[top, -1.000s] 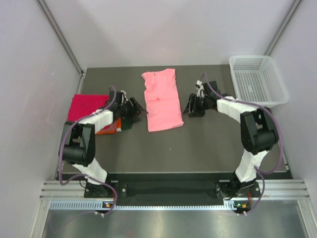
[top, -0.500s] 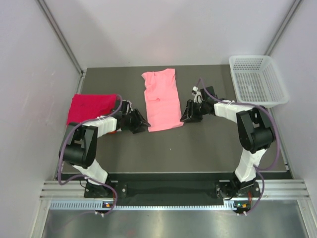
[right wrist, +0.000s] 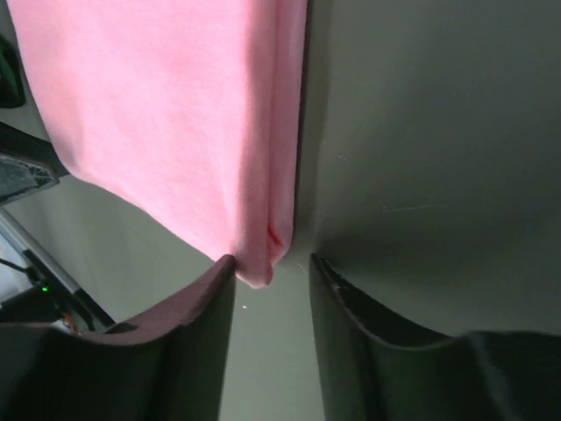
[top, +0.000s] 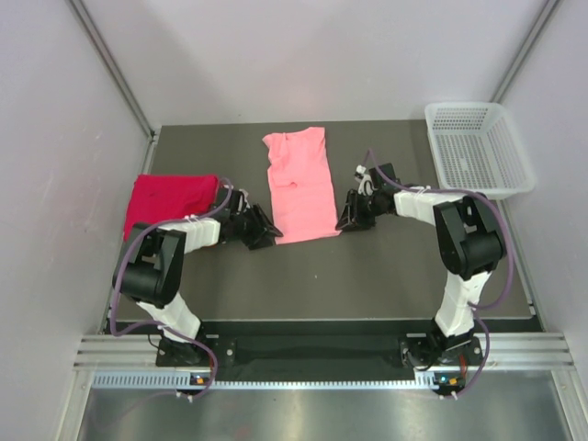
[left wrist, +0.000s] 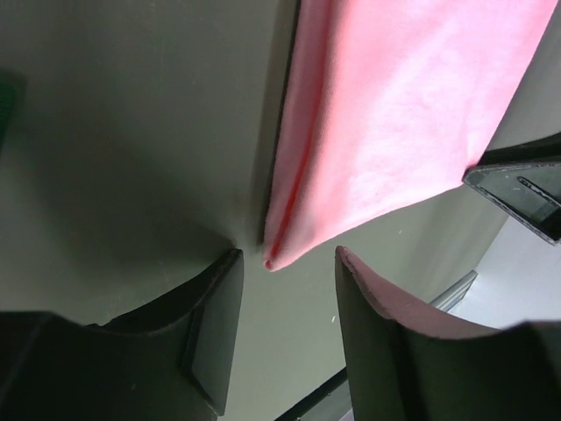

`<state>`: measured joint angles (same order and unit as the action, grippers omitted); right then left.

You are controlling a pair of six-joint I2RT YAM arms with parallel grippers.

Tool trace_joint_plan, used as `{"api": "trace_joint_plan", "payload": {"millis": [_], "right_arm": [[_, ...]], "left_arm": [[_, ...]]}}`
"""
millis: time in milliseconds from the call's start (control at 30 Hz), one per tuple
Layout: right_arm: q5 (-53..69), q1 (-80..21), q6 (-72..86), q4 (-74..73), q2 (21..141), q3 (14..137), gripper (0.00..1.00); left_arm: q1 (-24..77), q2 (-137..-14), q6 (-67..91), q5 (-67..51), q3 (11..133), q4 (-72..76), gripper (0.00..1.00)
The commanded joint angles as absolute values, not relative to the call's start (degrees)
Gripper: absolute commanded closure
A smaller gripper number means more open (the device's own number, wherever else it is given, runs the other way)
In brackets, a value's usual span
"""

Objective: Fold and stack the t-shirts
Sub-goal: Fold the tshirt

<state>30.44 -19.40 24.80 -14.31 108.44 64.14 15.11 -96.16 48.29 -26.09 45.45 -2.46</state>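
One pink t-shirt (top: 299,184) flat, one magenta t-shirt (top: 170,197) folded, left gripper (left wrist: 285,263) and right gripper (right wrist: 272,261) both parted astride pink corners.

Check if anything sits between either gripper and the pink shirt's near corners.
Nothing visible. The left gripper and right gripper each straddle a near corner of the pink shirt, jaws open, with only bare table around them.

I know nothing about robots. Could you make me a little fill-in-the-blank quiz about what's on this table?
The t-shirt between the left gripper and the right gripper is coloured ___.
On the table, the white mesh basket stands at the far ___ corner.
The magenta-red t-shirt lies at the table's ___ edge.
Missing words: pink; right; left.
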Motion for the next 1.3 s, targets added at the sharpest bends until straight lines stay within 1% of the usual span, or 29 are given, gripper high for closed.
{"api": "trace_joint_plan", "payload": {"millis": [0,33,100,233,367,400,467,500,567,633,667,700,733,767,800,833,1000,1100,1267], "right_arm": [[30.1,-20.2,23.7,-13.0,107.9,63.7,0.56],[30.0,-20.3,23.7,-12.8,107.8,63.4,0.51],[29.8,-20.7,23.7,-12.7,107.3,63.3,0.47],[27.8,-21.4,23.5,-13.2,107.5,63.5,0.46],[25.8,-21.7,23.5,-13.4,108.8,64.0,0.49],[25.4,-22.0,23.4,-13.6,109.2,64.1,0.54],[25.2,-22.2,23.2,-13.8,109.6,64.3,0.59],[25.1,-22.4,23.0,-14.1,109.8,64.3,0.64],[25.0,-22.6,22.9,-14.2,109.8,64.3,0.67],[26.4,-22.7,22.9,-13.9,109.9,64.3,0.76],[27.1,-22.6,22.9,-13.7,109.8,64.2,0.8],[28.0,-22.7,23.0,-13.2,109.5,64.1,0.9],[29.3,-22.7,22.9,-13.1,109.3,64.0,0.95],[29.7,-22.7,23.0,-13.4,109.2,64.0,0.98],[30.1,-22.7,22.8,-13.4,108.5,63.9,1.0],[30.1,-22.7,22.9,-13.4,107.8,63.1,1.0],[30.2,-22.7,23.2,-12.7,102.4,59.2,1.0],[30.2,-22.8,22.9,-12.1,98.7,54.6,1.0],[30.9,-22.9,22.6,-11.3,91.5,45.2,1.0]], "left_arm": [[15.8,-96.2,48.2,-24.6,43.9,-0.6,0.46],[16.0,-96.2,48.4,-24.4,43.9,-0.5,0.46],[16.2,-96.2,48.6,-24.3,43.9,-0.4,0.46],[16.4,-96.2,48.7,-23.9,44.2,-0.6,0.5],[16.9,-97.0,48.8,-23.9,44.2,-0.5,0.59],[16.9,-97.2,48.8,-23.8,44.2,-0.4,0.6],[17.1,-97.4,48.9,-23.5,44.0,-0.4,0.62],[17.1,-97.6,48.8,-23.6,43.9,-0.4,0.64],[17.2,-97.9,48.7,-23.6,43.9,-0.4,0.66],[17.4,-97.9,48.0,-23.8,44.0,-0.4,0.7],[17.4,-97.6,47.7,-23.6,44.0,-0.4,0.73],[17.5,-97.4,47.3,-23.3,44.0,-0.4,0.77],[17.5,-97.1,47.0,-22.9,44.0,-0.5,0.83],[17.6,-96.8,46.8,-22.9,44.2,-1.0,0.87],[17.7,-96.7,46.4,-22.9,44.4,-1.2,0.91],[17.8,-96.6,45.8,-23.0,44.6,-1.8,1.0],[17.9,-94.3,43.4,-22.6,43.4,-4.9,1.0],[18.5,-91.1,42.6,-23.0,41.7,-6.9,1.0],[23.5,-82.8,43.4,-22.3,38.4,-10.5,1.0]]}}
